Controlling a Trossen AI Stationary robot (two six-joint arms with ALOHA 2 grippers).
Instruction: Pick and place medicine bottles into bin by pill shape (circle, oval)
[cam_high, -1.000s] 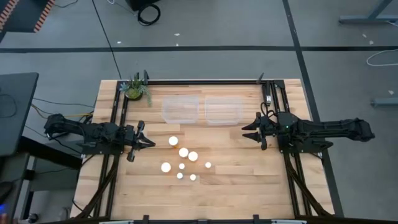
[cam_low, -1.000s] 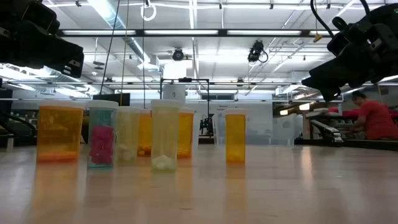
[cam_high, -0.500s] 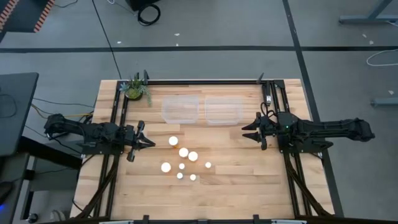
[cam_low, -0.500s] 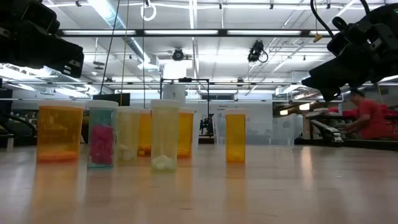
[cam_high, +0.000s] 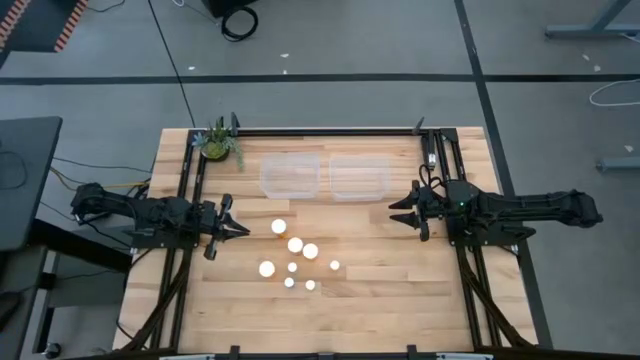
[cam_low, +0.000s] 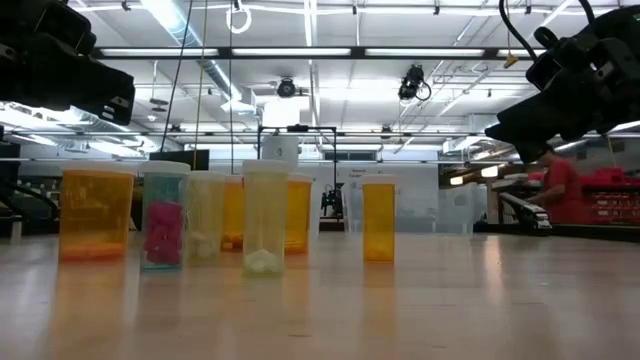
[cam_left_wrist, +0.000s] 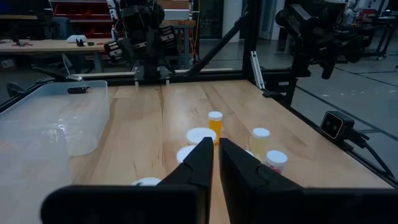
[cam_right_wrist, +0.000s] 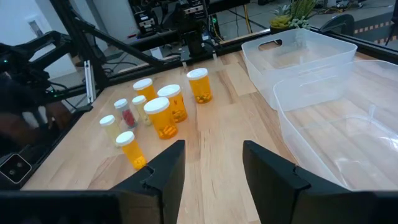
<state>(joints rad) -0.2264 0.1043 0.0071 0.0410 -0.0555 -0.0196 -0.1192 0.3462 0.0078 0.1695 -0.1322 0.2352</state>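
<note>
Several amber medicine bottles with white caps (cam_high: 295, 256) stand upright in a loose cluster on the wooden table (cam_high: 380, 300), between my two arms. They also show in the low view (cam_low: 265, 218), the left wrist view (cam_left_wrist: 215, 123) and the right wrist view (cam_right_wrist: 163, 116). My left gripper (cam_high: 245, 230) is shut and empty, left of the cluster, and points toward it (cam_left_wrist: 216, 146). My right gripper (cam_high: 392, 213) is open and empty, right of the cluster and above the table (cam_right_wrist: 213, 152).
Two clear plastic bins (cam_high: 291, 176) (cam_high: 359, 177) sit side by side at the far middle of the table; both show in the right wrist view (cam_right_wrist: 298, 53). A small potted plant (cam_high: 217, 143) stands at the far left corner. A person in red (cam_low: 556, 185) is in the room behind.
Neither arm nor any bottle has moved. The person in red in the room behind the table has shifted sideways.
</note>
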